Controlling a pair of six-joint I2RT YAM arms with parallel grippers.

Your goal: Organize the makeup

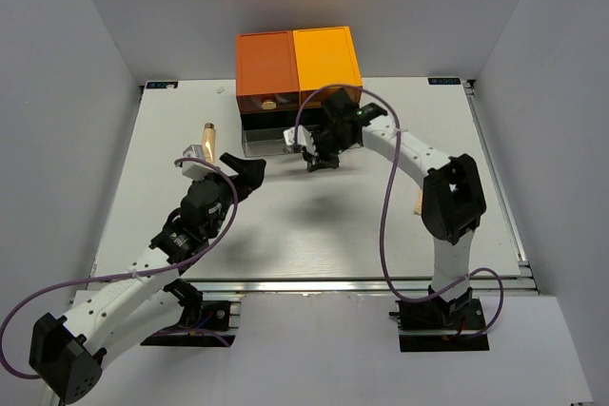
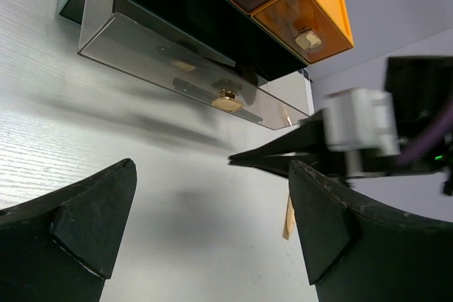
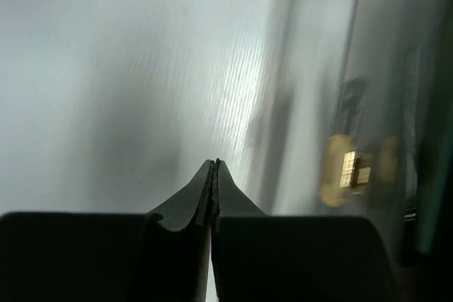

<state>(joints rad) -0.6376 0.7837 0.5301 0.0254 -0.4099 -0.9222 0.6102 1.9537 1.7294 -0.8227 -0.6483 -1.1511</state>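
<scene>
The orange-and-dark drawer box point(image 1: 297, 68) stands at the back of the table, its bottom smoky drawer point(image 1: 265, 143) pulled out. A beige tube point(image 1: 206, 132) lies left of the box. A second beige tube point(image 1: 417, 202) lies by the right arm and also shows in the left wrist view point(image 2: 289, 217). My left gripper point(image 1: 245, 170) is open and empty, high over the table in front of the drawer point(image 2: 177, 61); it shows wide open in its own view point(image 2: 212, 224). My right gripper point(image 1: 319, 163) is shut with nothing visible in it, just right of the drawer's gold knob point(image 3: 347, 170). Sponges, puff and jar are out of view.
Grey walls close in the table on the left, back and right. The upper drawers point(image 2: 304, 30) of the box are shut, each with a gold knob. The right gripper's shut tips point(image 2: 241, 159) point in between my left fingers point(image 2: 78, 224). A purple cable loops over the right arm.
</scene>
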